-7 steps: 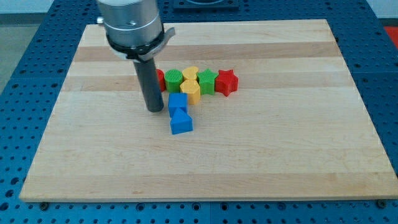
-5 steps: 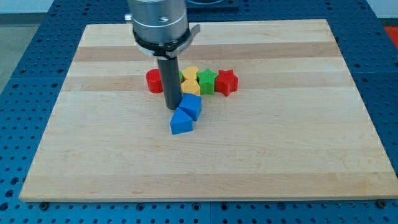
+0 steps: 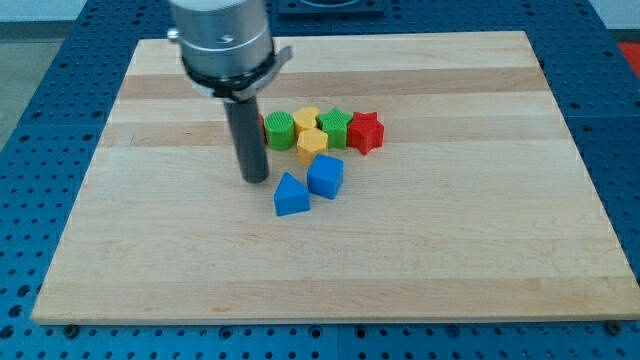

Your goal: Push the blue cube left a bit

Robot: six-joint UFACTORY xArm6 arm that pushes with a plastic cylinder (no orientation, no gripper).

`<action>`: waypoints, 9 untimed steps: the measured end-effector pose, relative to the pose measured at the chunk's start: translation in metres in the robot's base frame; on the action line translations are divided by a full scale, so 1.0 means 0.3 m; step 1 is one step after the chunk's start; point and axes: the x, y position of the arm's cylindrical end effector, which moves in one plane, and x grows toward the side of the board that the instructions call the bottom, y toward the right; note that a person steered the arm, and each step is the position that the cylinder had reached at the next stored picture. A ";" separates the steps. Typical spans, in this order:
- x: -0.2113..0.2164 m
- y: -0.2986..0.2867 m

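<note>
**Wrong Side of the Blue Cube**

Rod and all, my tip (image 3: 256,179) sat down on the wooden board (image 3: 480,260) with nothing held, because it was only a bare stick that pushes. It was not touching any block. It stood at the view's left of the blue blocks, with a small gap to the nearest one.

That nearest one was the blue wedge-shaped block (image 3: 291,196), just to the view's right of my tip and a little lower. The blue cube (image 3: 325,176) sat on the far side of the wedge, touching it or very nearly. Right above the cube was a yellow block (image 3: 312,143). It belonged to a row with a green round block (image 3: 281,130), another yellow block (image 3: 306,119), a green star-like block (image 3: 335,128) and a red star (image 3: 366,131). A bit of a red block (image 3: 262,127) peeked out from behind my rod.

I think a lot could have gone wrong from there. To move the cube left, I had to get to its right side first. If I went straight across, I would have knocked the wedge and shoved the cube the wrong way. If I went around the top, I could have bumped the row. And when I pushed the cube left, it would likely have carried the wedge along too.
</note>
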 end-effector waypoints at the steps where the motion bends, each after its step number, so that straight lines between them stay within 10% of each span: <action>1: 0.117 -0.012; 5: 0.142 0.448; 9: 0.036 0.325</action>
